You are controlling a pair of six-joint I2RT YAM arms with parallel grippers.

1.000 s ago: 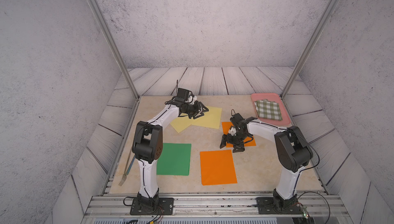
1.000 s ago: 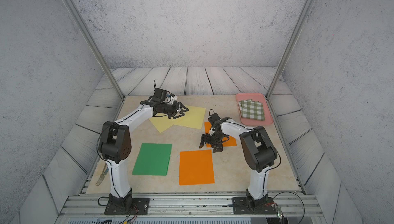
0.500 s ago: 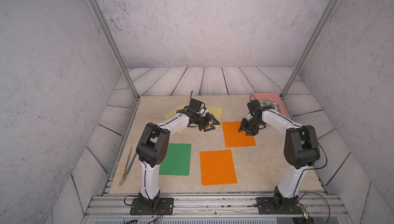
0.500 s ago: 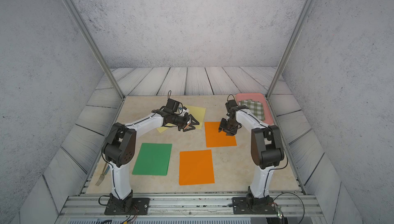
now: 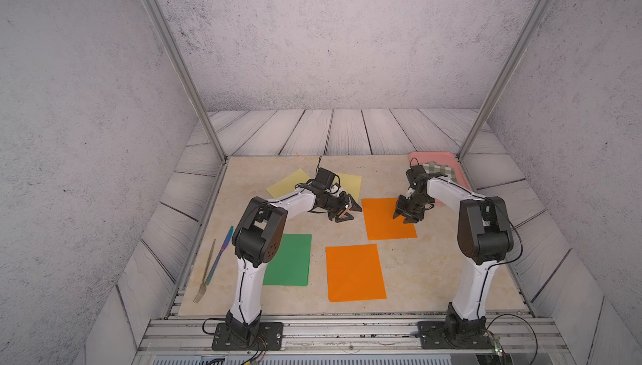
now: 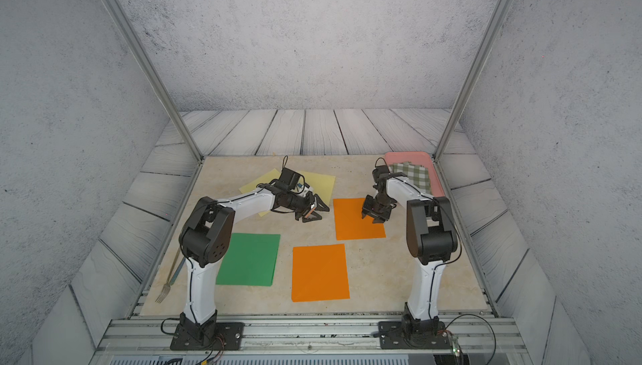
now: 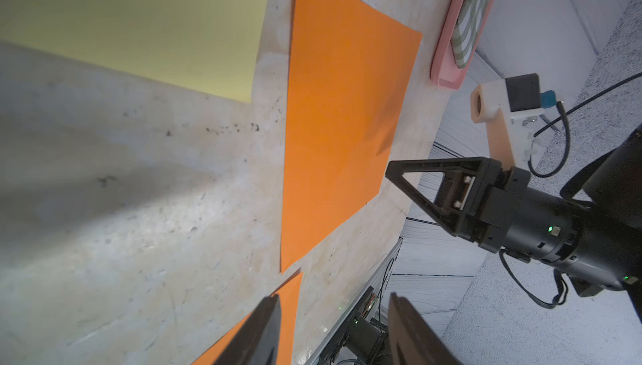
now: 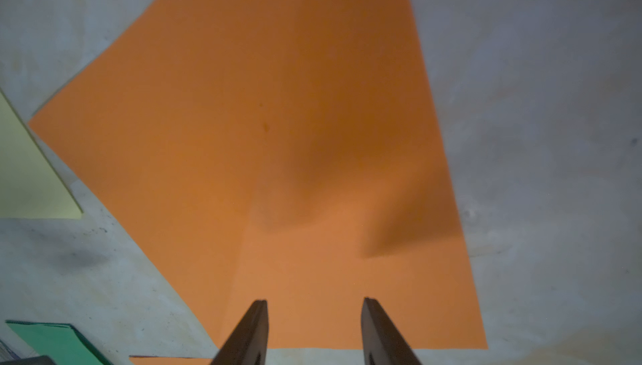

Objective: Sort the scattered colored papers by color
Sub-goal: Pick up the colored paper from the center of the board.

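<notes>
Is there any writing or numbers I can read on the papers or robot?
None can be read. The orange papers, green paper and pale yellow papers are plain; the checked cloth shows only squares; the left arm and right arm show no label.

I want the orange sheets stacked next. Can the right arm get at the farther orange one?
Probably yes: the right gripper hangs directly over the farther orange sheet, jaws apart, and nothing lies on it.
</notes>
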